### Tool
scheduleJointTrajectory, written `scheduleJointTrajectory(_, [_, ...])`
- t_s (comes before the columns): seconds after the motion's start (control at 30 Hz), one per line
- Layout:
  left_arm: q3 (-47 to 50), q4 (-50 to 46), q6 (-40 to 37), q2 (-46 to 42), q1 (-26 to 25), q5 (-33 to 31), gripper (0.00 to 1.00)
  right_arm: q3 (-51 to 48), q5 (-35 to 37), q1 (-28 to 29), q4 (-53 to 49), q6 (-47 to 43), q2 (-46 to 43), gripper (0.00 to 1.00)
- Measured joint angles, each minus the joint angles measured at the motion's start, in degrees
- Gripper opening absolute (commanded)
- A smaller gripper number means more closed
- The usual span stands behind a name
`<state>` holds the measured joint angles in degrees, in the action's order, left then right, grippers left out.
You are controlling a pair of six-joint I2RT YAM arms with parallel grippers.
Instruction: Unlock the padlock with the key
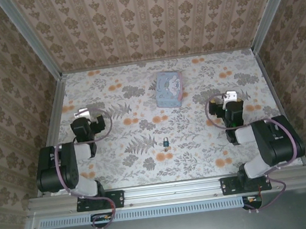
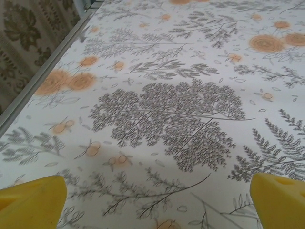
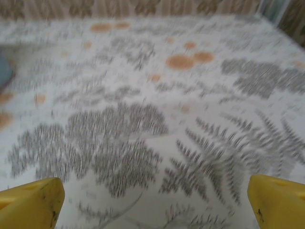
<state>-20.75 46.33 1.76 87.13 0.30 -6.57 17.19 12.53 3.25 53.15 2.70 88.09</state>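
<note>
The padlock (image 1: 166, 141) is a tiny dark, bluish thing lying on the flowered table near the front middle, between the two arms. A small pale bit touches its near side; I cannot tell whether that is the key. My left gripper (image 1: 89, 112) hovers at the left of the table, well away from the padlock, its yellow fingertips (image 2: 33, 200) spread wide over bare cloth. My right gripper (image 1: 231, 98) hangs at the right, also far from the padlock. It is open too, with nothing between its yellow fingertips (image 3: 31, 202).
A pale blue cartoon-printed tin (image 1: 170, 89) lies at the back middle; its grey-blue edge (image 3: 5, 71) shows at the left of the right wrist view. Patterned walls and metal rails (image 1: 58, 103) close the table on three sides.
</note>
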Motion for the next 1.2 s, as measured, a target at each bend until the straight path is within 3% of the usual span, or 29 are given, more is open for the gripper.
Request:
scheduleJointTrajectory(0.37, [-1.7,0.8,-2.9,0.7,-1.7,2.3,1.0,5.6,-6.9,-3.0,-1.8,-0.7,0.3,1.0])
scheduleJointTrajectory(0.93, [-1.8,0.9,-3.1,0.7,-1.7,2.3,1.0,3.4,-2.7,-2.2,-0.6,1.1,0.3,1.0])
scheduleJointTrajectory(1.2, [-1.8,0.9,-3.1,0.7,-1.7,2.3,1.0,4.9,-4.2,-2.2,-2.4,0.4,0.3,1.0])
